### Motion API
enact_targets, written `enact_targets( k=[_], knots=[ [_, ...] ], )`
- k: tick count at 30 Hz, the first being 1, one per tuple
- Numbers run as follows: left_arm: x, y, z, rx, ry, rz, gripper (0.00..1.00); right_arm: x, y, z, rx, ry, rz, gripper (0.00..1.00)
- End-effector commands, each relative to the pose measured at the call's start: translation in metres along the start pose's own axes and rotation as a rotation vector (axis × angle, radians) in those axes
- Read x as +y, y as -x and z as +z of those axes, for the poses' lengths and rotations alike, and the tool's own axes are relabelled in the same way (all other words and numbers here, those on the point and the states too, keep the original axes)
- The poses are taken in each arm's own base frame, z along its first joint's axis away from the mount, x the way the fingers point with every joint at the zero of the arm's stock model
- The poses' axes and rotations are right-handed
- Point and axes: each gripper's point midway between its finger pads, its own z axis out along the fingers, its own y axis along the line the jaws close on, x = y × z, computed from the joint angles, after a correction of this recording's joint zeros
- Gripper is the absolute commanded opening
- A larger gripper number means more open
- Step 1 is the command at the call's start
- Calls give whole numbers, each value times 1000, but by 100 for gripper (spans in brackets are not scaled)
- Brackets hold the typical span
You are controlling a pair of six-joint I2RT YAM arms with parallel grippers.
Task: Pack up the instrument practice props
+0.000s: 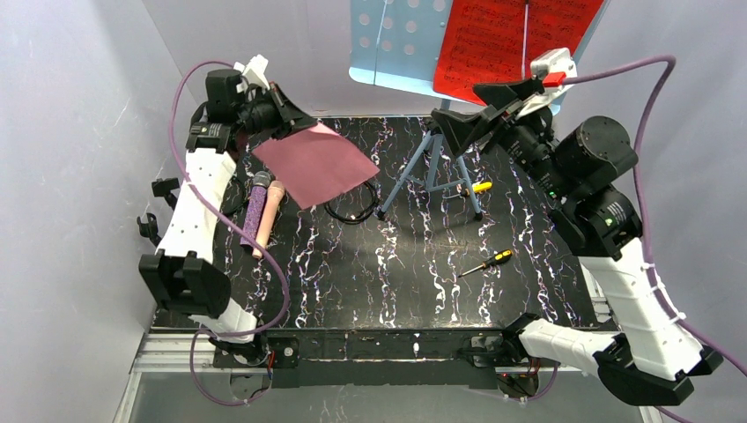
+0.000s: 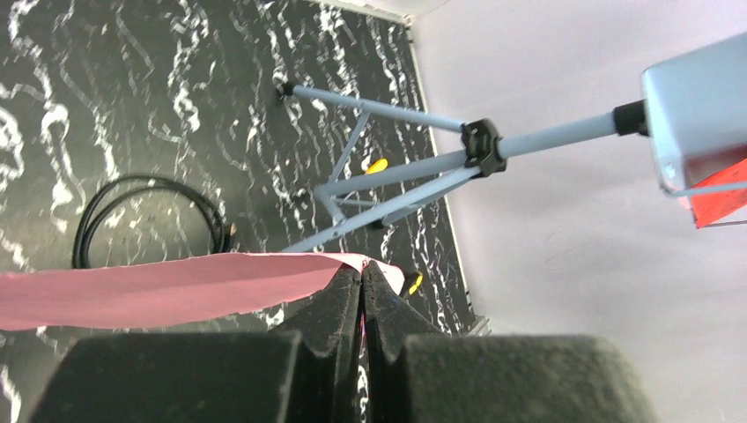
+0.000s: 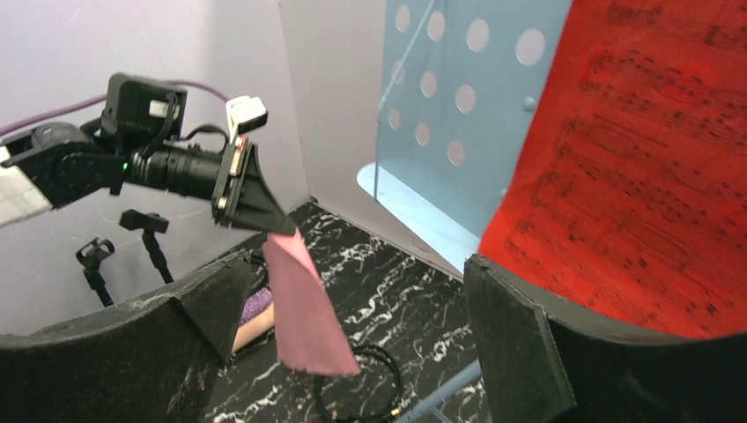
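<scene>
My left gripper (image 1: 295,119) is shut on a corner of the pink sheet-music page (image 1: 317,163) and holds it in the air above the table's back left; the wrist view shows the jaws closed on the page's edge (image 2: 363,269). The red page (image 1: 511,44) rests on the blue music stand desk (image 1: 396,35). My right gripper (image 1: 480,110) is open and empty, raised just in front of the red page (image 3: 643,159). The purple glitter microphone (image 1: 257,207) and cream microphone (image 1: 271,220) lie side by side at the left. Two black mic posts (image 1: 163,188) (image 1: 148,226) stand against the left wall.
The blue stand's tripod (image 1: 432,167) stands at the table's back centre. A coiled black cable (image 1: 352,207) lies beside its left foot. One yellow-handled screwdriver (image 1: 489,262) lies right of centre, another (image 1: 480,187) under the tripod.
</scene>
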Motion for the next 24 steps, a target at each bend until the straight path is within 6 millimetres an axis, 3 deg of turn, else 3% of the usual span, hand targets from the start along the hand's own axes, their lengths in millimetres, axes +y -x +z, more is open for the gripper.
enact_targets(
  k=[1, 4, 12, 17, 24],
  knots=[
    [-44, 25, -1, -59, -136, 70, 0, -15, -1, -19, 17, -76, -61, 99],
    [-40, 20, -3, -77, -140, 75, 0, -16, -5, -28, 35, -84, -61, 99],
    [23, -67, -1, 7, -83, -31, 0, -21, -36, -37, 127, -96, -93, 99],
    [73, -131, -25, 111, 98, -25, 0, -21, -50, -38, 165, -93, -98, 99],
    [129, -197, -64, 190, 350, -63, 0, -18, -63, -34, 194, -71, -95, 99]
  ],
)
